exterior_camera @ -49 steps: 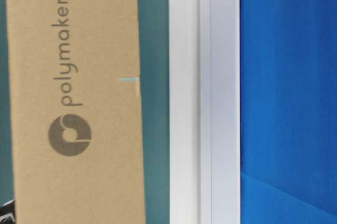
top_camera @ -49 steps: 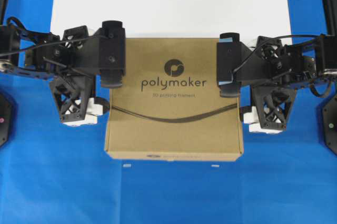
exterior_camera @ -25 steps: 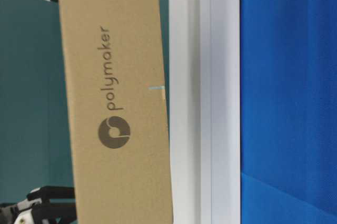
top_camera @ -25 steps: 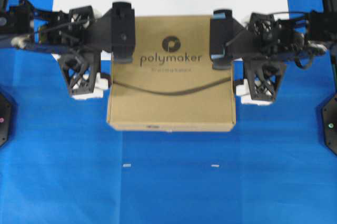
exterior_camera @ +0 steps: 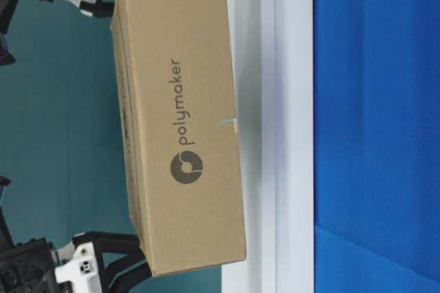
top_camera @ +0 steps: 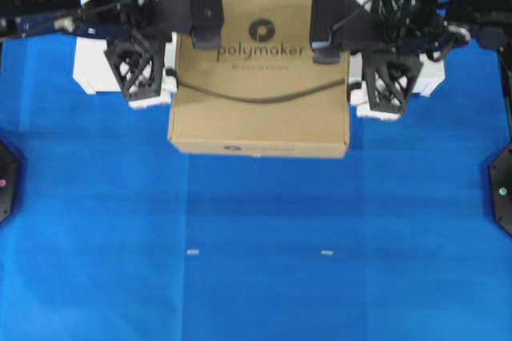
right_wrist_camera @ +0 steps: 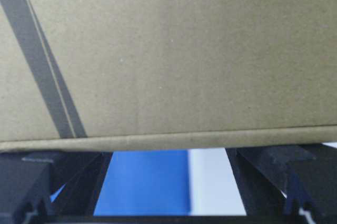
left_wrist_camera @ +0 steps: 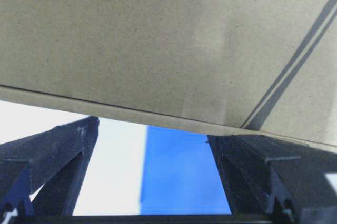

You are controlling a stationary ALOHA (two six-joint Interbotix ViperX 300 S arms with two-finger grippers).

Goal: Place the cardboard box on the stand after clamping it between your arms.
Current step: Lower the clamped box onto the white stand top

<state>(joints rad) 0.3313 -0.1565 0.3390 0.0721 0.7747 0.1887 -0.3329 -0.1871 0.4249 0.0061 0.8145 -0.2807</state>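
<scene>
The brown cardboard box (top_camera: pixel 260 77) with the polymaker logo is clamped between my two arms and hangs partly over the front of the white stand (top_camera: pixel 84 77). My left gripper (top_camera: pixel 172 37) presses on the box's left side and my right gripper (top_camera: pixel 352 45) on its right side. Both are open, with nothing between their fingers. In the left wrist view the box (left_wrist_camera: pixel 158 40) fills the top above the spread gripper (left_wrist_camera: pixel 151 129). The right wrist view shows the same: box (right_wrist_camera: pixel 174 56) and gripper (right_wrist_camera: pixel 164 152). From table level the box (exterior_camera: pixel 182 121) overlaps the stand (exterior_camera: pixel 275 128); whether they touch I cannot tell.
Blue cloth (top_camera: pixel 256 261) covers the table in front of the stand, with two small white marks (top_camera: pixel 192 252) on it. Black arm bases (top_camera: pixel 502 193) sit at the left and right edges.
Both arms have carried the clamped box away from the table's front, toward the stand. It was higher and nearer the table's front; now its far part lies over the stand.
</scene>
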